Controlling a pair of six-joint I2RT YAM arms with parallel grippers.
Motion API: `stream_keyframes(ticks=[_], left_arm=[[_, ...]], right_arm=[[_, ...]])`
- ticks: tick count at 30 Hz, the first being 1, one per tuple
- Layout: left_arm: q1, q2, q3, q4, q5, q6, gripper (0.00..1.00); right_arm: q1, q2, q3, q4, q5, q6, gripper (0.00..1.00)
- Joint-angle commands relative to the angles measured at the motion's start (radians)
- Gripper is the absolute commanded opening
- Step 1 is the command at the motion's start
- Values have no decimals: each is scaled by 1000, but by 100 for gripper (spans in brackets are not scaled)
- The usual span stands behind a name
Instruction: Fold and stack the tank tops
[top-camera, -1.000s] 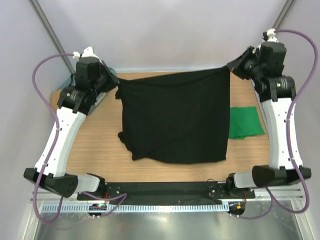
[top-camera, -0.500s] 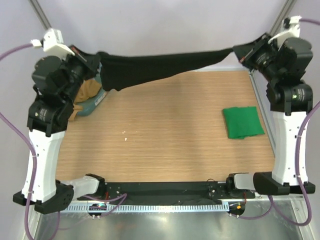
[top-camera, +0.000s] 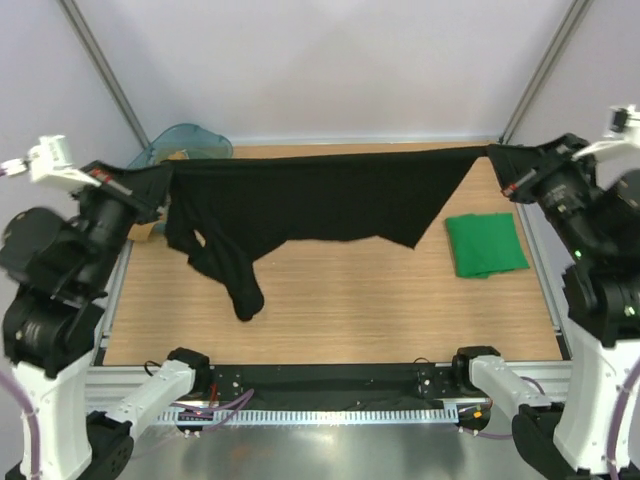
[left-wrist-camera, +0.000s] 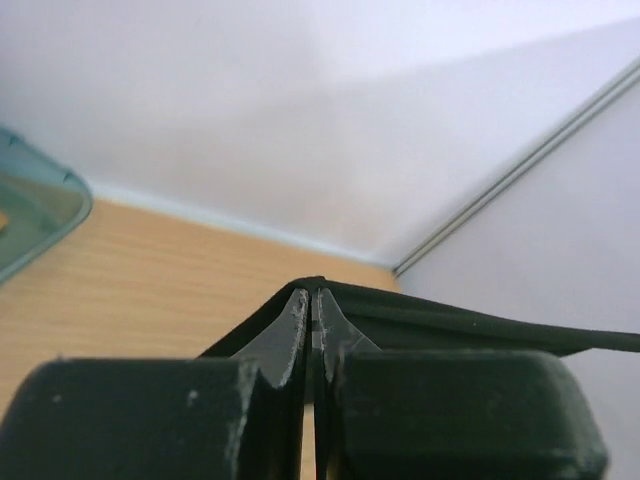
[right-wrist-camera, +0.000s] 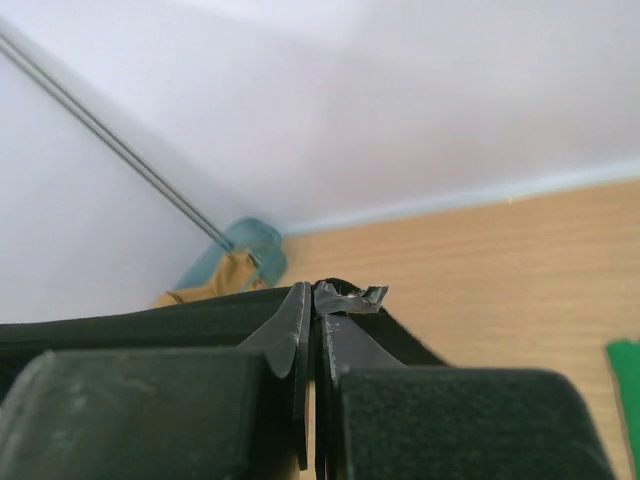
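The black tank top (top-camera: 320, 200) hung in the air over the far half of the table (top-camera: 400, 310), its upper edge pulled into a nearly straight line between the two arms. Its right part draped flat, while the left part sagged into a twisted, bunched tail that reached down toward the wood; whether the tail touched the table could not be told. The green tank top (top-camera: 485, 245) lay folded on the table near the right edge, just beside the black one's lower right corner. The left gripper (left-wrist-camera: 312, 300) was pinched tight on one end of the black edge and the right gripper (right-wrist-camera: 314, 296) on the other, each with only a thin bit of cloth between its fingers. A blue-green bin (top-camera: 190, 140) stood at the far left corner. With so little cloth in each pinch, any further pull outward could probably tug an end free and drop the garment in a heap. The twisted tail seemed likely to land crumpled if lowered as it was, spoiling the fold, and the hanging right corner might drag across the green top and disturb it
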Motion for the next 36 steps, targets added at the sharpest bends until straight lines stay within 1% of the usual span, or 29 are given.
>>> stream_keyframes(ticks=[1,4,7,8,10,11,13,14,15,16,18,19,21,22,23,24,25,26,27,28,29,30,31,32,33,34,35,36], left_arm=[[6,-13,64,3,-26,4,0],[6,33,33,-11,-30,-8,0],[6,70,-75,26,-30,-29,0],[6,84,-136,53,-32,-34,0],[8,136,-197,106,-37,-46,0],[12,163,-250,127,-29,-49,0],[32,254,-295,192,-8,-50,0],[38,288,-331,218,11,-51,0],[46,318,-347,244,19,-50,0],[57,396,-367,297,20,-46,0],[69,485,-367,343,32,-42,0],[86,577,-361,386,46,-43,0],[104,697,-318,416,78,-75,0],[117,752,-300,457,83,-88,0],[118,885,-250,477,89,-95,0],[124,950,-205,480,107,-102,0],[129,1028,-97,462,118,-102,0],[132,1146,-38,442,127,-102,0],[141,1205,17,421,158,-103,0],[146,1249,106,417,161,-103,0],[149,1329,146,417,161,-102,0],[153,1364,189,414,158,-96,0],[158,1403,284,399,152,-94,0],[161,1488,338,387,149,-89,5],[169,1527,395,356,149,-86,12],[175,1571,512,329,143,-83,46],[181,1605,574,293,143,-86,59],[195,1648,669,226,147,-89,66]], right_arm=[[-6,-6,96,-9,62,-40,1],[-6,63,130,-51,76,-39,1],[-5,136,83,-57,79,-19,1],[-5,155,42,-57,83,-10,1],[-5,218,0,-47,94,1,1],[-5,236,-52,-31,96,13,1],[-5,300,-103,22,97,30,1],[-6,323,-158,50,94,47,1],[-5,343,-187,109,94,59,1],[-5,391,-210,137,114,70,1],[-5,446,-258,223,137,99,1],[-6,524,-265,257,143,107,1],[-6,619,-253,315,137,143,1],[-6,668,-243,382,130,163,1],[-6,777,-206,413,110,177,1],[-8,834,-172,443,105,202,1],[-6,889,-131,450,97,213,1],[-6,1002,-49,458,93,216,1],[-8,1049,-4,469,94,223,1],[-6,1102,86,467,97,226,1],[-8,1185,133,461,105,223,1],[-9,1233,179,446,128,223,1],[-11,1271,260,443,136,236,1],[-18,1346,294,449,136,248,6],[-23,1380,326,484,127,260,19],[-23,1411,393,499,125,278,65],[-23,1445,440,494,131,280,78],[-23,1491,487,436,142,277,84]])
